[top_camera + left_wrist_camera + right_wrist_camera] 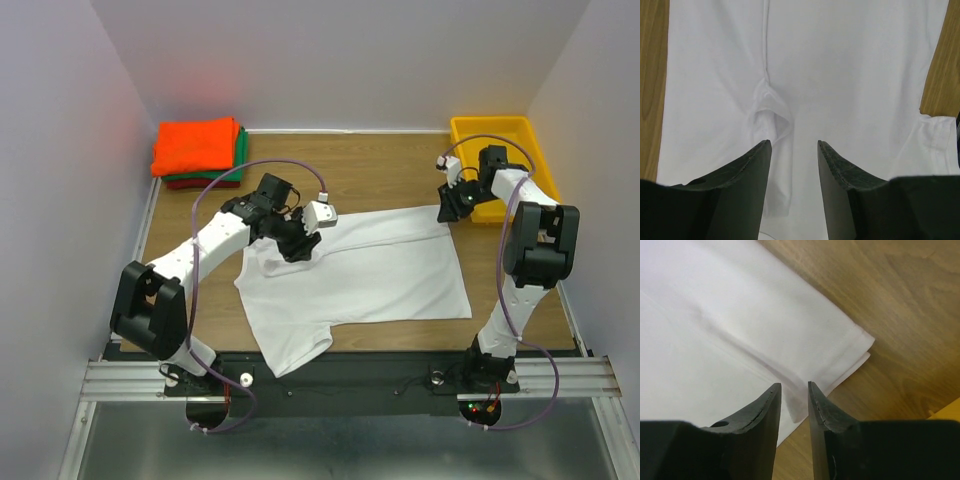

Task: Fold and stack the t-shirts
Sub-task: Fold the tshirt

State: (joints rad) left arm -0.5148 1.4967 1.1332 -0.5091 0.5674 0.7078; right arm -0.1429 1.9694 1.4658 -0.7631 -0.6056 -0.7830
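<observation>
Wood-grain table point(400, 170), plain pale walls on three sides. Done, by the look of it: a folded pile point(197, 150), orange on top with green and dark red edges under it, sits in the far left corner. Left to do: the white t-shirt point(370, 275) lies mostly flat across the middle of the table, one sleeve sticking out toward the near edge. Judge it at most part-folded and not yet stacked. Your left claw point(794, 144) hangs over the shirt's left part, jaws spread with nothing between them, a small pucker of cloth just ahead. Your right claw point(794, 385) sits at the shirt's far right corner, jaws narrowly parted, no cloth seen between them. Yellow tray point(515, 125) stands in the far right corner, near your right arm, apart from the shirt. Only your own left arm crosses the way to the pile.
</observation>
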